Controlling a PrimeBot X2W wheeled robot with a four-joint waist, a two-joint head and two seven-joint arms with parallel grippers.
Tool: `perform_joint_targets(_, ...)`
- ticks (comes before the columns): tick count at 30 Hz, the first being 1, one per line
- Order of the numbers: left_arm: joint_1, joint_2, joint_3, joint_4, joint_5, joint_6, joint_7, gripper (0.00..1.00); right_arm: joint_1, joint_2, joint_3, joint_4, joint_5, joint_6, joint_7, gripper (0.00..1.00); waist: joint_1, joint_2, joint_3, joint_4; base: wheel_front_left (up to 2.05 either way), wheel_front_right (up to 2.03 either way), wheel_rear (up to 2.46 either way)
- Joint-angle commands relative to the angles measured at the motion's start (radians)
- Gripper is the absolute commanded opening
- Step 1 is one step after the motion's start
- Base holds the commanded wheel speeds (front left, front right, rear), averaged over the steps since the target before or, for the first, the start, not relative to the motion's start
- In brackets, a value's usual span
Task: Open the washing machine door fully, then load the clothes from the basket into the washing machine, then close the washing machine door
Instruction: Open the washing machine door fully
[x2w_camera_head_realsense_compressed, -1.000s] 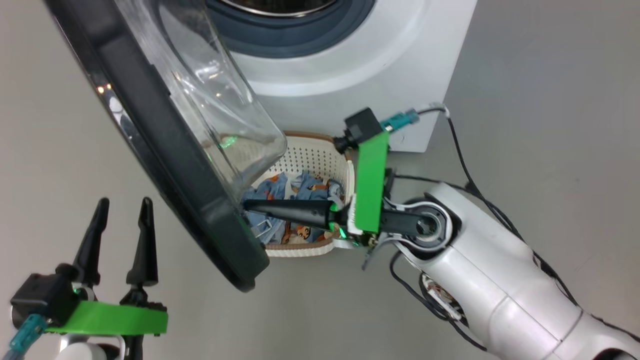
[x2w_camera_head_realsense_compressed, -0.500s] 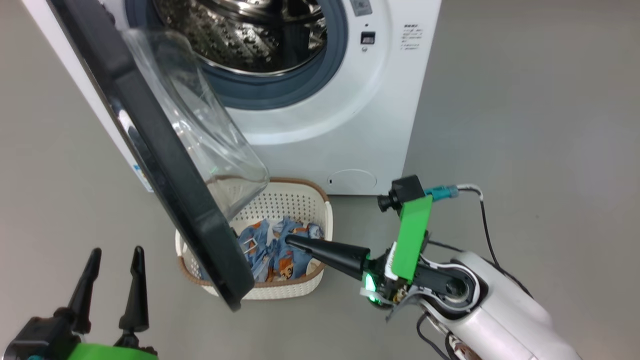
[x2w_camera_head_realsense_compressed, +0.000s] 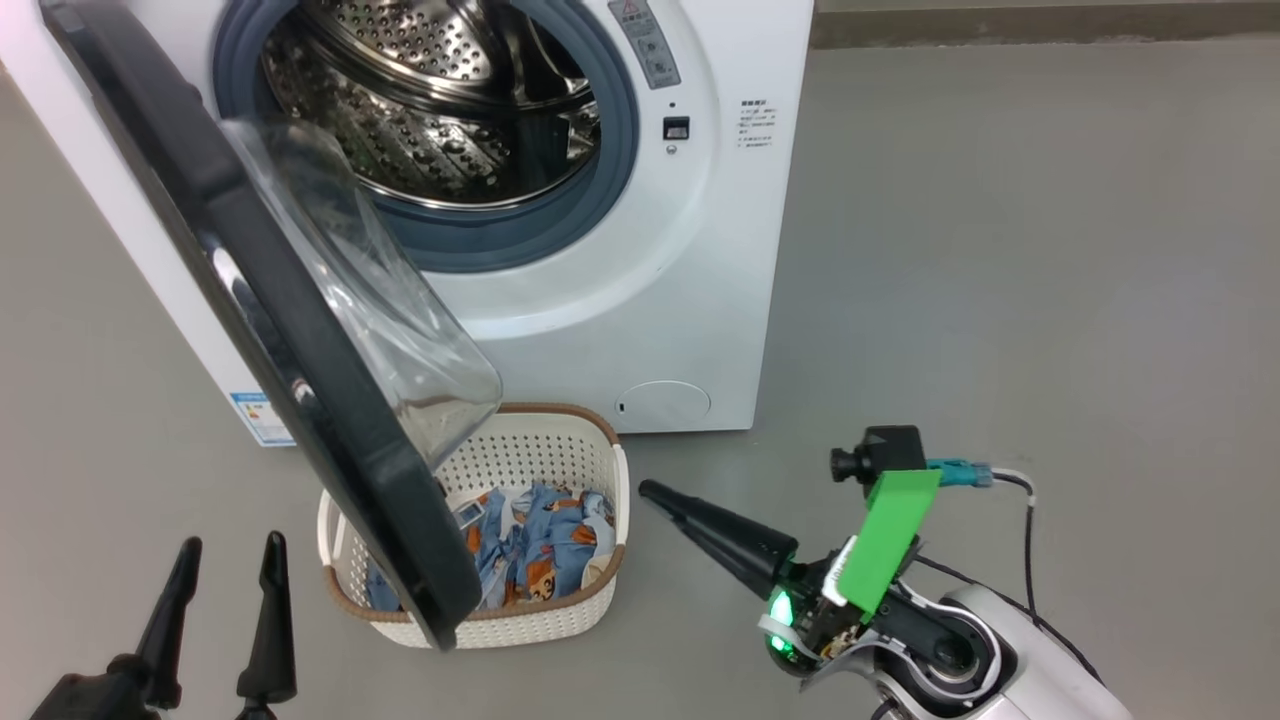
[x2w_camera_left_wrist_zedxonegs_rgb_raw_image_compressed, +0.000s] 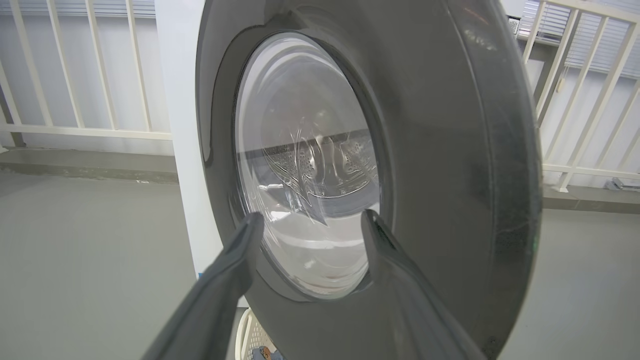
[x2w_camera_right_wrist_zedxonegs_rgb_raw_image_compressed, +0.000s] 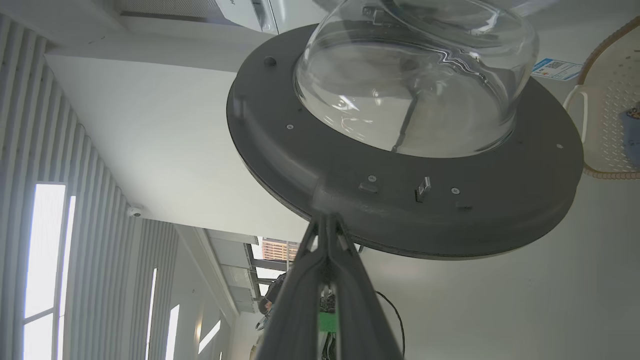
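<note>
door (x2w_camera_head_realsense_compressed: 300, 400) ajar; clothes (x2w_camera_head_realsense_compressed: 540, 545) in basket (x2w_camera_head_realsense_compressed: 520, 622); right end effector (x2w_camera_head_realsense_compressed: 648, 489) closed

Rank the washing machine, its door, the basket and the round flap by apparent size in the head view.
1. washing machine
2. washing machine door, which stands nearer the camera, so it may look enlarged
3. basket
4. round flap
</note>
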Motion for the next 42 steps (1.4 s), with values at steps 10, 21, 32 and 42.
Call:
perform_joint_targets(10,0.003,0.007,0.058,-0.039,0.004,-0.003,-0.008,1.0,0.062,0.005,-0.088,-0.027,-0.269,0.009,-0.385,1.0,0.0,0.0,-0.008,-0.017,0.0,0.0,0.0)
perform_joint_targets(21,0.006,-0.004,0.077,-0.043,-0.001,-0.003,-0.008,1.0,0.04,-0.006,-0.144,0.09,-0.641,0.009,-0.664,1.0,0.0,0.0,-0.007,-0.041,0.0,0.0,0.0)
perform_joint_targets(32,0.01,-0.008,0.083,-0.047,0.004,-0.003,-0.008,1.0,0.151,0.064,-0.401,0.004,-1.339,0.009,-0.677,1.0,0.0,0.0,-0.007,-0.049,0.0,0.0,0.0)
perform_joint_targets(42,0.012,-0.017,0.087,-0.041,0.017,-0.003,-0.008,1.0,0.358,0.131,-0.581,-0.114,-1.73,0.009,-0.677,1.0,0.0,0.0,0.005,-0.043,0.0,0.0,0.0)
